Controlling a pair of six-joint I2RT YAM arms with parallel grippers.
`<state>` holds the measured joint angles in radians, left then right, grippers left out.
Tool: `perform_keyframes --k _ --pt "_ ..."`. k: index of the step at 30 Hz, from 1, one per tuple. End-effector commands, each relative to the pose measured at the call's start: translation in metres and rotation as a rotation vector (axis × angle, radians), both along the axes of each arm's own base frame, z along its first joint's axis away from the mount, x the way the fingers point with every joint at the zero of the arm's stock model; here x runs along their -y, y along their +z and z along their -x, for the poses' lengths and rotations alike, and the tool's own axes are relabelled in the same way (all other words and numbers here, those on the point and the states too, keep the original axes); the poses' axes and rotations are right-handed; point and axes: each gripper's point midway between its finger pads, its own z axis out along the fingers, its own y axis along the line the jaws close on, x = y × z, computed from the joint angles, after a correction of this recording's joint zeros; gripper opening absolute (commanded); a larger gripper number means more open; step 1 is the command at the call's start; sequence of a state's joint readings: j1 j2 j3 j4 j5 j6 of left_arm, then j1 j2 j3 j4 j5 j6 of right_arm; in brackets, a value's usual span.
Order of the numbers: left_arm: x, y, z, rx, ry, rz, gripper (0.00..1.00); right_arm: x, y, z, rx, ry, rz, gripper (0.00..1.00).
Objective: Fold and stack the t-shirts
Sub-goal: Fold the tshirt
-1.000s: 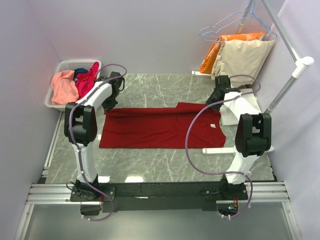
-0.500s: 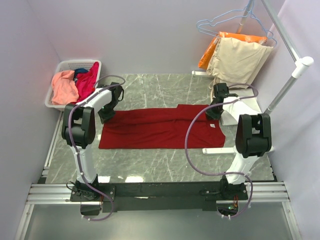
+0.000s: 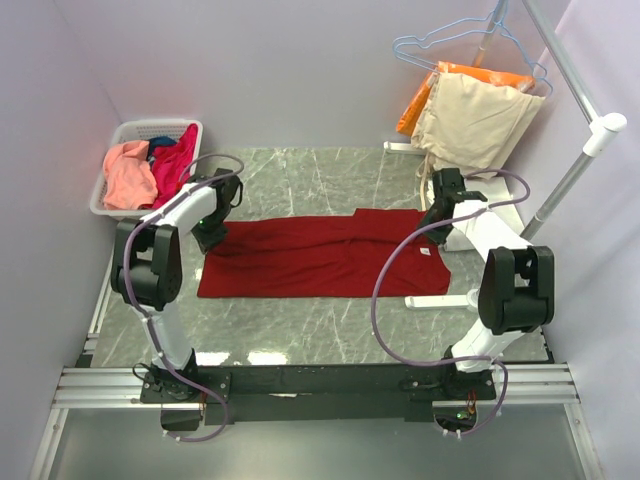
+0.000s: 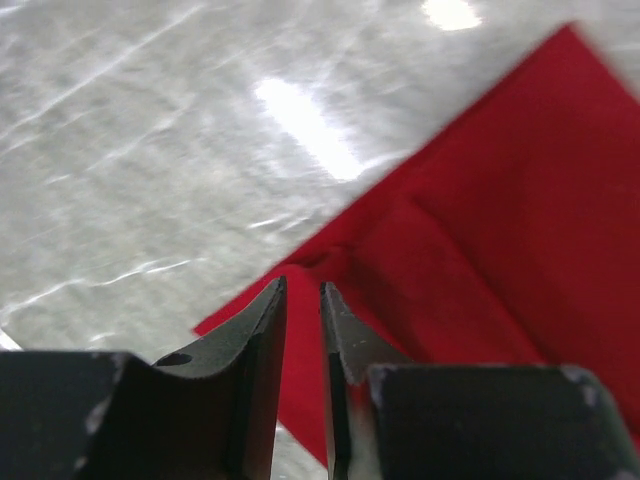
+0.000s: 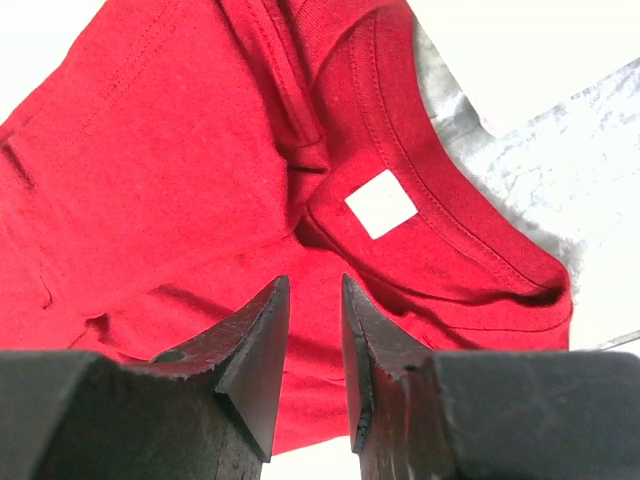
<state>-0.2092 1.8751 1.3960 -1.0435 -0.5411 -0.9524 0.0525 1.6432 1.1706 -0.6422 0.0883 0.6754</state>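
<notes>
Red t-shirt (image 3: pixel 320 258): spread on counter (image 3: pixel 330 330)
Left pincer (image 4: pixel 302 290): nearly closed at its corner; grip unclear
Right pincer (image 5: pixel 315 285): nearly closed by collar (image 5: pixel 470 235); grip unclear

Room in front, far corners blocked
Bare table (image 3: pixel 320 330) is left open before the dark red t-shirt (image 3: pixel 320 255); far left is blocked by a basket (image 3: pixel 115 140), far right by hung garments (image 3: pixel 470 110).

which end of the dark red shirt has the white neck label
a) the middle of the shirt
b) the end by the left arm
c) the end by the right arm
c, the white label sits inside the collar of the dark red t-shirt, just ahead of the right gripper in the right wrist view.
</notes>
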Motion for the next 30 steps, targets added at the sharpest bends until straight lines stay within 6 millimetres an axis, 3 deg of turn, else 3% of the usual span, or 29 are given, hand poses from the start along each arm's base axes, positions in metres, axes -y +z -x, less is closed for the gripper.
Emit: perform_keyframes --k 1,4,5,10,16,19,22,26,30 --pt "0.025 0.018 -0.038 0.14 -0.081 0.118 0.27 -0.007 0.015 -0.019 0.057 0.024 -0.004 0.35" --pt "0.035 0.011 -0.051 0.133 -0.107 0.155 0.27 -0.013 0.019 -0.03 0.059 0.041 -0.006 0.34" --pt "0.035 0.001 -0.051 0.104 -0.103 0.151 0.27 -0.015 0.022 -0.035 0.076 0.045 -0.011 0.34" --pt "0.038 -0.015 -0.071 0.118 -0.112 0.147 0.27 -0.022 0.019 -0.041 0.076 0.066 -0.034 0.34" --pt "0.041 -0.047 -0.073 0.024 -0.12 0.147 0.26 -0.023 0.016 -0.041 0.064 0.077 -0.032 0.33" --pt "0.039 -0.047 -0.059 0.001 -0.116 0.143 0.26 -0.023 0.017 -0.041 0.061 0.078 -0.029 0.33" --pt "0.039 -0.029 -0.05 0.046 -0.117 0.16 0.26 -0.024 0.015 -0.042 0.058 0.082 -0.034 0.32" --pt "0.038 -0.02 -0.038 0.042 -0.123 0.161 0.25 -0.03 0.014 -0.045 0.053 0.104 -0.043 0.31" --pt "0.032 -0.006 -0.031 0.053 -0.117 0.122 0.18 -0.039 0.009 -0.047 0.042 0.126 -0.045 0.31"
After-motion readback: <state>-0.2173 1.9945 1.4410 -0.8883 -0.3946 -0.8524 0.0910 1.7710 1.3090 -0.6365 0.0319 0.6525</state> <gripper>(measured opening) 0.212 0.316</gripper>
